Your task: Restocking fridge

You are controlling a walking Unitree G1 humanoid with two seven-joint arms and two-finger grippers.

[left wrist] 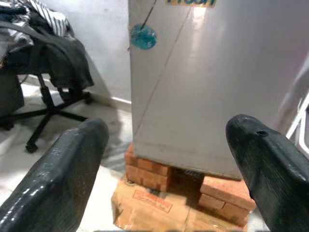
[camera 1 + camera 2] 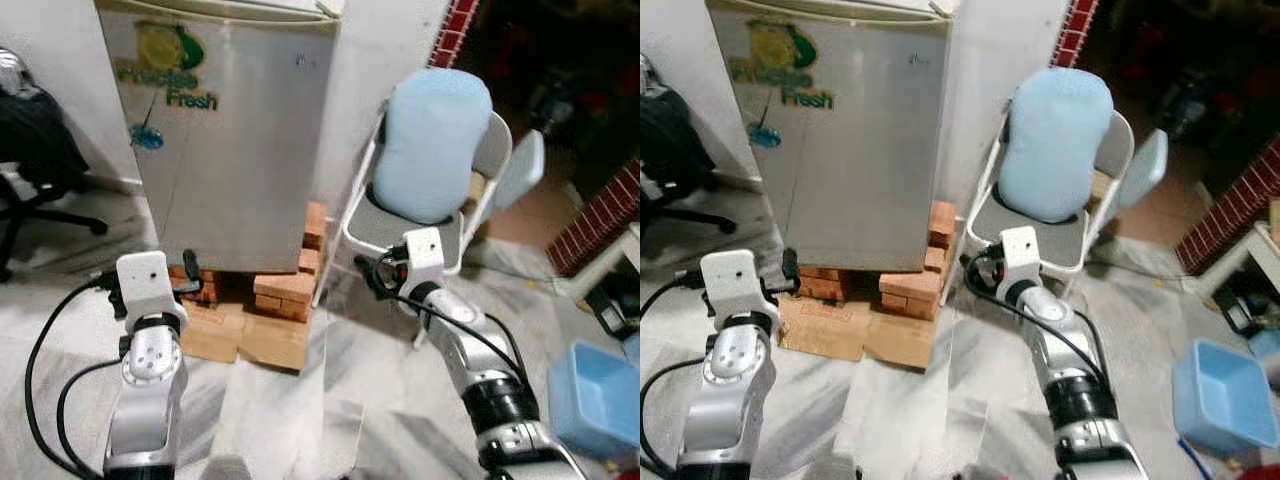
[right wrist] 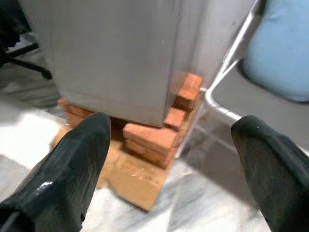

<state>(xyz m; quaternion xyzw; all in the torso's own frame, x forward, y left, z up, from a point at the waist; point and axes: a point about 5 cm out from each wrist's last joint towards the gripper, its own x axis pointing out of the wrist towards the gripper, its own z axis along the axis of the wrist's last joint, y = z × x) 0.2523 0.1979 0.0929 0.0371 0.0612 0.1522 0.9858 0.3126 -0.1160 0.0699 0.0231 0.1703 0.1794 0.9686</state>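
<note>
The closed fridge (image 2: pixel 225 130) stands on bricks (image 2: pixel 285 290) straight ahead of both raised arms, the left gripper (image 2: pixel 190 275) nearer its door than the right gripper (image 2: pixel 368 275), both with jaws spread and empty.

fridge (image 2: pixel 235 140) door shut | chair (image 2: pixel 430 190) flanks right | floor (image 2: pixel 340 400) ahead free

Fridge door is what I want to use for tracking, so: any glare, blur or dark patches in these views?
Left eye view: fridge door evenly lit, slightly soft. Left wrist view: bright glare streak on the door; left claw fingers out of focus. Right wrist view: door fairly clear, bricks shadowed underneath. Right eye view: doorway at top right very dark.
</note>
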